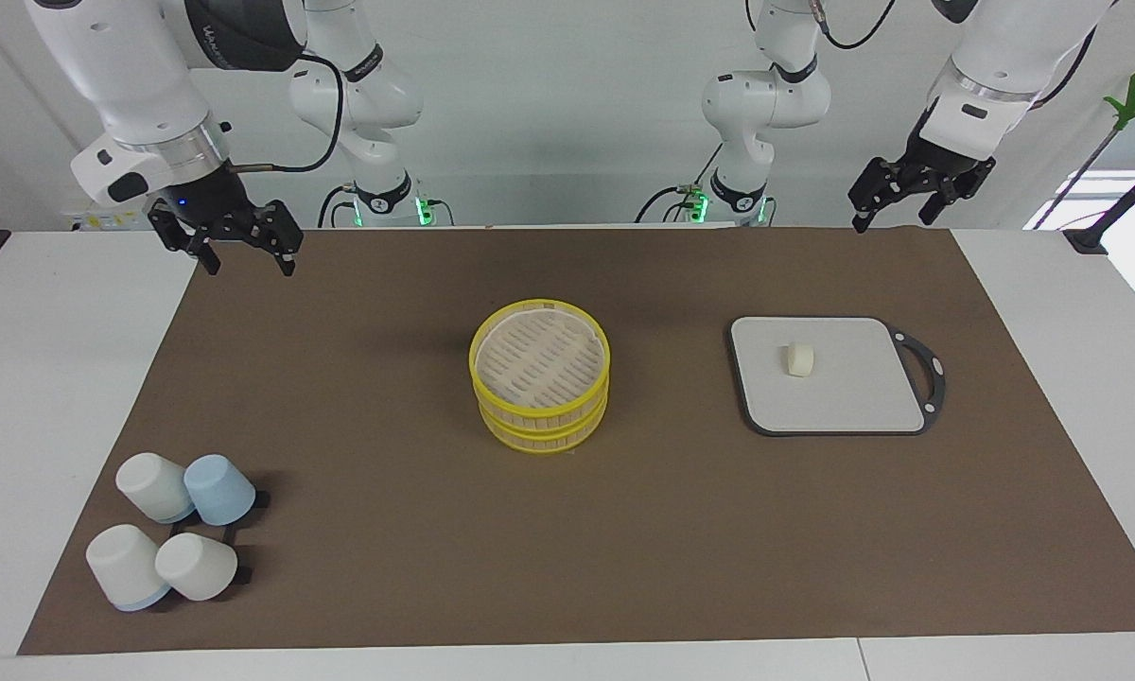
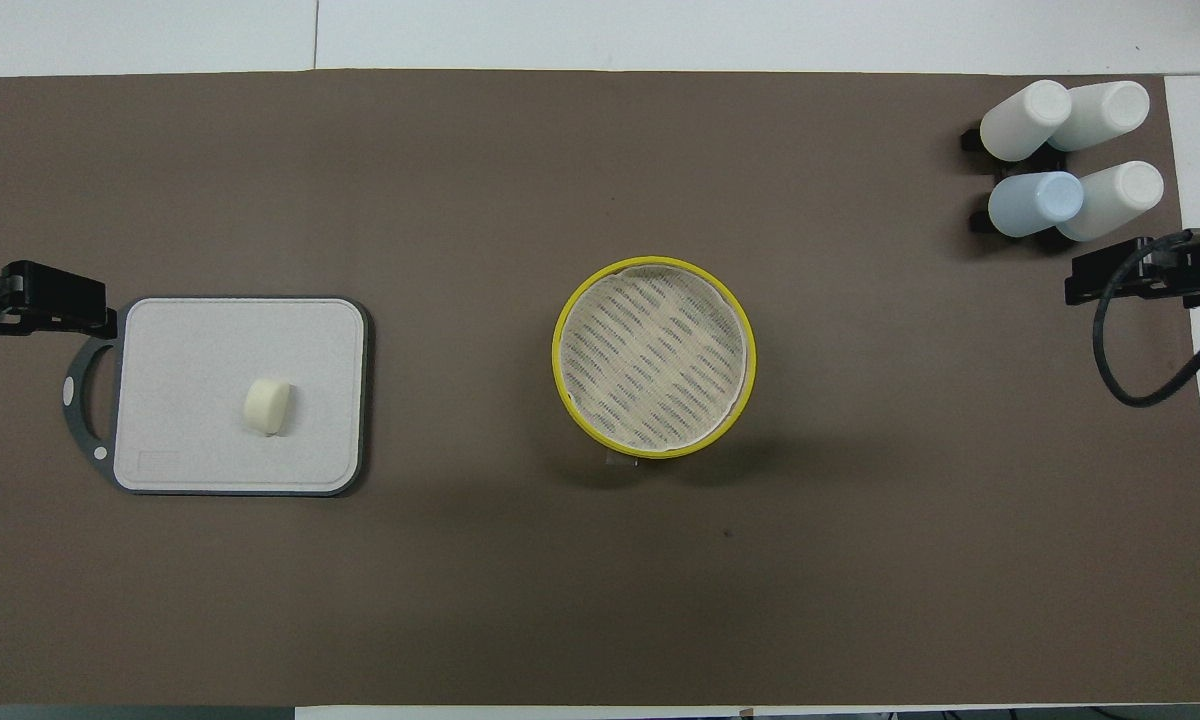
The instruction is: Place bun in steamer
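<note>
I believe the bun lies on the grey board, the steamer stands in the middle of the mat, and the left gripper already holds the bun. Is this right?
Not quite. The bun lies on the grey board and the steamer stands mid-mat, but the left gripper holds nothing: the facing view shows it open, raised above the mat's edge.

The bun (image 1: 797, 359) lies on the grey board (image 1: 861, 397), well apart from the empty steamer (image 1: 540, 416).

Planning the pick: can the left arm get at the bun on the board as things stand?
Probably yes. The bun lies alone on the grey board at the left arm's end, nothing over it; the open left gripper hangs near that end.
</note>
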`<state>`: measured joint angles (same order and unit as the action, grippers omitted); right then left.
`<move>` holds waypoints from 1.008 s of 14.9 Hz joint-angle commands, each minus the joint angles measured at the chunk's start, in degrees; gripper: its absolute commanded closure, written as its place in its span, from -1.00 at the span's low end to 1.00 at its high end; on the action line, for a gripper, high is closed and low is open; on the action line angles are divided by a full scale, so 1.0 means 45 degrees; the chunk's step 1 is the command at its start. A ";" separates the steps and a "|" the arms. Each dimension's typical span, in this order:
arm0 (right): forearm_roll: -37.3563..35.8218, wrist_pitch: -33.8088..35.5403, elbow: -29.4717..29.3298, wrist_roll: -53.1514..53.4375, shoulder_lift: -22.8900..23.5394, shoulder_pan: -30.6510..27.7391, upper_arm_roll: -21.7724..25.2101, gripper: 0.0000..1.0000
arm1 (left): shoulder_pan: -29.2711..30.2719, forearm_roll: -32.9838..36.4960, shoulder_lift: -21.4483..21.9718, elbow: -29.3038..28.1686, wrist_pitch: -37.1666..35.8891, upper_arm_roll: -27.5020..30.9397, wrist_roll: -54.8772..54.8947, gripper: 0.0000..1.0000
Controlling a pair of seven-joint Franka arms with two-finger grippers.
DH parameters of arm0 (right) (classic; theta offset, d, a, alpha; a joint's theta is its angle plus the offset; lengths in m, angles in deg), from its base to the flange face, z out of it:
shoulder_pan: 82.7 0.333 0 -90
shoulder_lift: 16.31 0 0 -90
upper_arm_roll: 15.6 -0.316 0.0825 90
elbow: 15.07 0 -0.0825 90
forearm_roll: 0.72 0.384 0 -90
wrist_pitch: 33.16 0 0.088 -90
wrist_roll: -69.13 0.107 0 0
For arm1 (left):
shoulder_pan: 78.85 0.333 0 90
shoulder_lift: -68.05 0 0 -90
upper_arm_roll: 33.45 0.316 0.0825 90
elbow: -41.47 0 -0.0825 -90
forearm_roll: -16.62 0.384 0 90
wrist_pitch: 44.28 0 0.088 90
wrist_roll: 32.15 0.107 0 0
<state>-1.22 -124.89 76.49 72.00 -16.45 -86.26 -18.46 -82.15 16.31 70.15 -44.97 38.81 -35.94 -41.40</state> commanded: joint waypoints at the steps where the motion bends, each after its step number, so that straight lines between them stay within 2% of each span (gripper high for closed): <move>1: 0.0402 -0.0065 -0.0496 -0.0266 0.0419 -0.0264 -0.0069 -1.00 | 0.0186 -0.0009 0.0314 -0.0498 0.0248 -0.0152 0.0044 -1.00; 4: 0.0288 0.0151 -0.1010 -0.0266 0.0775 -0.0342 0.0010 -1.00 | 0.0088 0.0050 0.0353 -0.0499 0.0268 -0.0151 0.0181 -1.00; 7: 0.0189 0.0151 -0.0191 -0.0306 0.0327 -0.0401 0.0029 -1.00 | 0.0049 0.0049 0.0567 -0.1023 0.0152 -0.0190 0.0006 -1.00; 9: 0.0189 0.0170 -0.0189 -0.0344 0.0306 -0.0498 0.0048 -1.00 | 0.0049 0.0030 0.0627 -0.1590 0.1333 -0.0093 0.0140 -1.00; 12: 0.0189 0.0267 -0.0053 -0.0306 0.0228 -0.0674 0.0049 -1.00 | 0.0029 0.0030 0.0724 -0.4006 0.3093 -0.0093 0.0181 -1.00; 15: 0.0170 -0.0158 0.0181 -0.0694 0.0189 -0.0519 0.0049 -1.00 | 0.0165 0.0030 0.1017 -0.5729 0.4152 -0.0093 0.0958 -1.00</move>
<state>-0.86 -124.09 75.01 71.03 -14.27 -88.38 -17.86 -82.15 16.31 71.14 -63.49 53.66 -36.30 -40.26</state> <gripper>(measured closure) 0.000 0.000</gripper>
